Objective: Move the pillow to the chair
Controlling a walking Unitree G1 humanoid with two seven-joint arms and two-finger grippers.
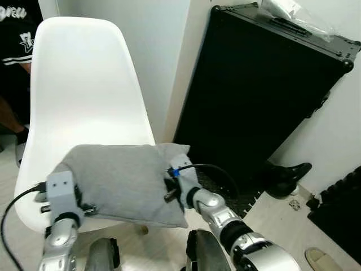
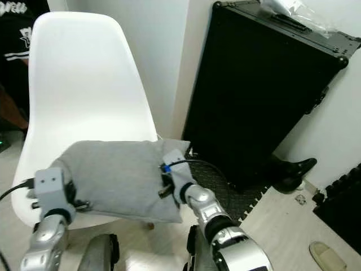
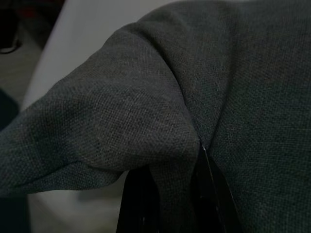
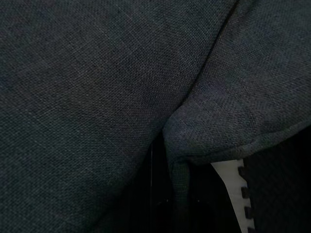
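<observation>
1. The soft grey fabric pillow (image 1: 121, 180) covers the front of the seat of the white moulded plastic chair (image 1: 84, 96).
2. The fingertips of the left gripper (image 3: 167, 194) and of the right gripper (image 4: 170, 194) are buried in folds of the pillow.
3. Behind the chair, a person in a black printed shirt (image 1: 17, 34) is cut by the frame edge.
4. Beside the chair, the plastic bag on the tall black hard case (image 1: 254, 90) is cut off too.

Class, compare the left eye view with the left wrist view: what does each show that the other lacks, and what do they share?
Left eye view alone: the whole white chair, the black case against the wall, a black shoe, and both arms at the grey pillow's ends. Left wrist view alone: close weave, with a fold of cloth pinched between the left gripper's jaws. Shared: the pillow over the chair seat.
</observation>
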